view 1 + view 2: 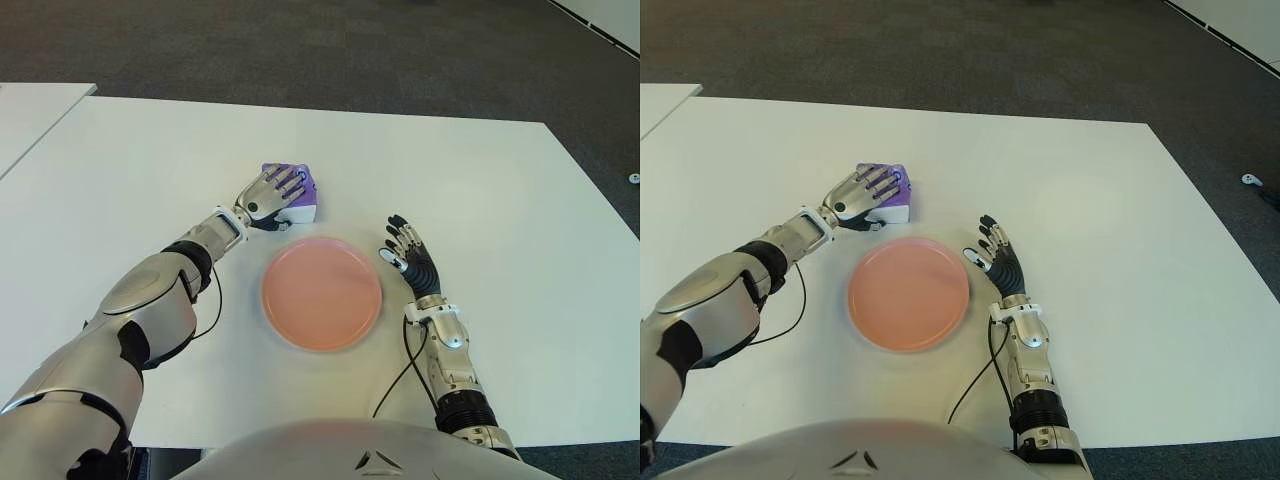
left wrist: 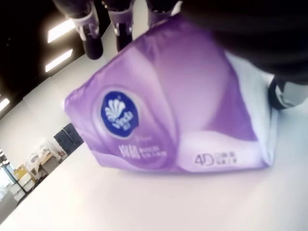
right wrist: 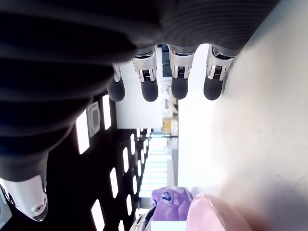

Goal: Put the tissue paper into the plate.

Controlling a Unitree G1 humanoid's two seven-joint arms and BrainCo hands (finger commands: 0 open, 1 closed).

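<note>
- Eye views: a white table (image 1: 520, 200) filled most of the scene, with dark grey carpet (image 1: 300, 50) beyond its far edge and a second white tabletop (image 1: 30, 110) at the robot's left. A pink plate (image 1: 321, 293) sat empty near the robot. Just beyond it stood the purple tissue pack (image 1: 303, 196), on the table, not in the plate. The left hand (image 1: 272, 193) lay over the pack, fingers draped across its top. The right hand (image 1: 408, 255) showed just right of the plate, fingers extended, holding nothing.
- Left wrist view: the pack's purple face and round logo filled the frame, fingertips (image 2: 91, 41) over its top edge; ceiling lights (image 2: 60, 30) showed behind.
- Right wrist view: four straight fingertips (image 3: 149, 86) beside bare tabletop; rows of ceiling lights, the pack and plate farther off.
</note>
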